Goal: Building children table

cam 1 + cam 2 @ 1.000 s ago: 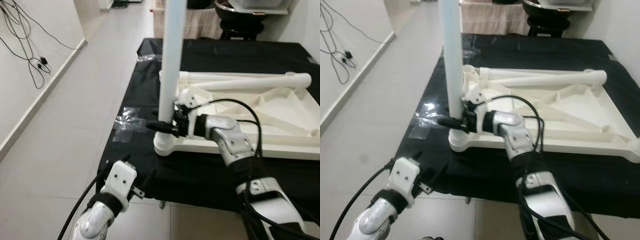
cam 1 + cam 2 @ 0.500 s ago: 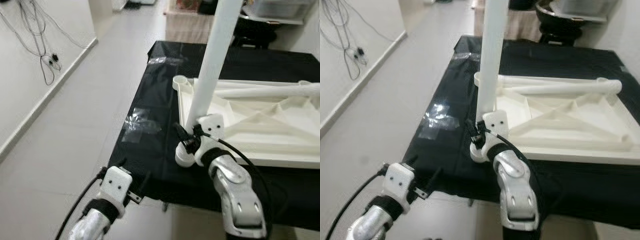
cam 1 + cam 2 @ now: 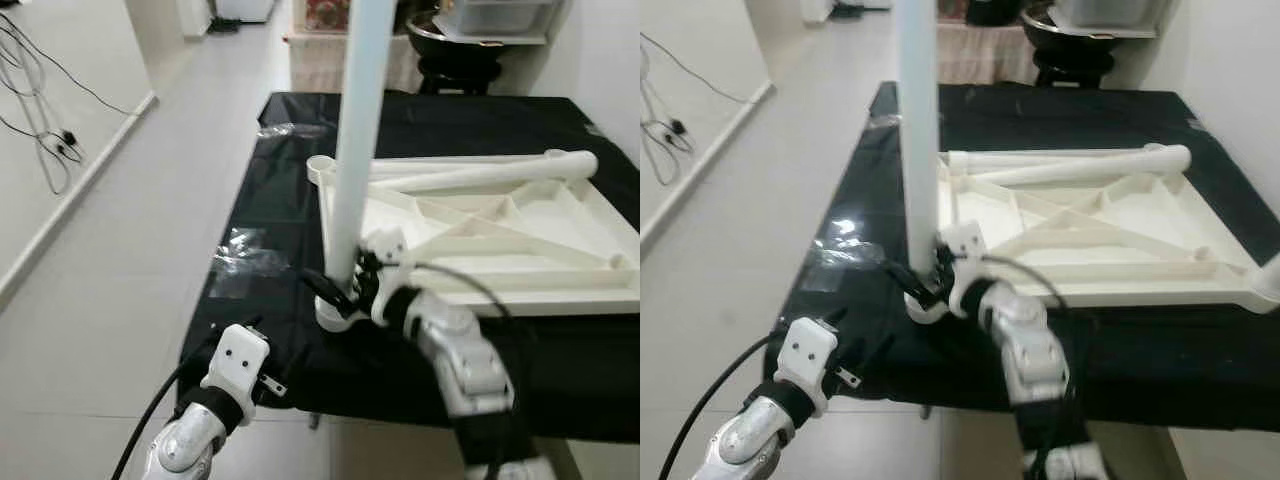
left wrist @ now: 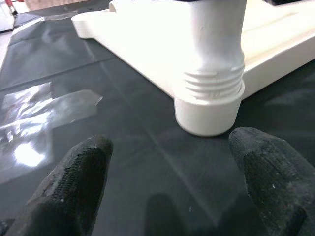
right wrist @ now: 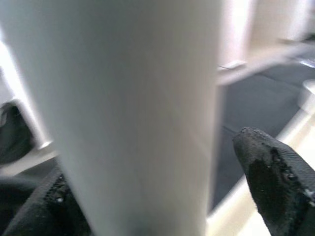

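I am in a home, in a plain tiled room. Pale floor tiles (image 3: 130, 250) run up to a white wall with a skirting board at nine o'clock, where loose black cables (image 3: 40, 110) hang. My bench (image 3: 270, 180), draped in black cloth, stands before a dark stool (image 3: 455, 65) at twelve o'clock.

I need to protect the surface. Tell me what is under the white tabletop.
The upturned tabletop lies on a black cloth, with clear plastic wrap beside it on the cloth. What the cloth covers cannot be seen.
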### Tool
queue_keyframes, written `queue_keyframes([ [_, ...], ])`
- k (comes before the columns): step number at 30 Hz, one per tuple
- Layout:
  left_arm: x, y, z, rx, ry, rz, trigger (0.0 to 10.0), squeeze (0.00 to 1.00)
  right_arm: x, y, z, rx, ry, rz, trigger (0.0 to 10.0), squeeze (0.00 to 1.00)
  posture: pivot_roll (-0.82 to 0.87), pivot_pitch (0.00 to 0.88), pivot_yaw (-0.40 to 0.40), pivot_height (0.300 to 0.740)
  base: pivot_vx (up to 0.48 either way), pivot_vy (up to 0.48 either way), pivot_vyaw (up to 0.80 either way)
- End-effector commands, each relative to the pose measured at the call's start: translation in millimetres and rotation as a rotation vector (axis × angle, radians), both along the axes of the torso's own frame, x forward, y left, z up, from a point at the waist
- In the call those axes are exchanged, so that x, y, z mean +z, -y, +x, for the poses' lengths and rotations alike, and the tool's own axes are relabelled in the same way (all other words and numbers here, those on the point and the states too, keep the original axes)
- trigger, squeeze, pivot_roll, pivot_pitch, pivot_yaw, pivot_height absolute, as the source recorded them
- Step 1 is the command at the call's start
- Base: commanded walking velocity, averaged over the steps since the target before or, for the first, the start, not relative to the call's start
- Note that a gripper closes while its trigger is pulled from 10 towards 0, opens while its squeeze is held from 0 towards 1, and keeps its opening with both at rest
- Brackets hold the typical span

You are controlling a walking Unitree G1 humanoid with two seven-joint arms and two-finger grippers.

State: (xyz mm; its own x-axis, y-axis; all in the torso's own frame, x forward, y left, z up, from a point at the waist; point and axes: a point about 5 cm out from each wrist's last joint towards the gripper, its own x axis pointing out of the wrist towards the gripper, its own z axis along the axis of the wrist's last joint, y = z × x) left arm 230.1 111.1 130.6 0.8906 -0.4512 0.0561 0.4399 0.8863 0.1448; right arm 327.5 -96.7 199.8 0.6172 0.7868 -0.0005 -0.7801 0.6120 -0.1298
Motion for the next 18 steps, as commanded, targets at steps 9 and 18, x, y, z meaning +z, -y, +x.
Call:
queue_keyframes([
  [9,3,9.5,1.3,-0.087,0.009,-0.013,10.0,0.00,14,7.8,17.0,0.297,-0.019,-0.133,0.0,0.00,0.13,0.128,-0.020,0.740,0.000,0.000,0.00],
  [18,6,19.4,-8.7,-0.157,-0.007,-0.089,10.0,0.00,16,16.7,20.4,0.409,-0.077,-0.101,0.0,0.00,0.11,0.127,-0.030,0.740,0.000,0.000,0.00],
])
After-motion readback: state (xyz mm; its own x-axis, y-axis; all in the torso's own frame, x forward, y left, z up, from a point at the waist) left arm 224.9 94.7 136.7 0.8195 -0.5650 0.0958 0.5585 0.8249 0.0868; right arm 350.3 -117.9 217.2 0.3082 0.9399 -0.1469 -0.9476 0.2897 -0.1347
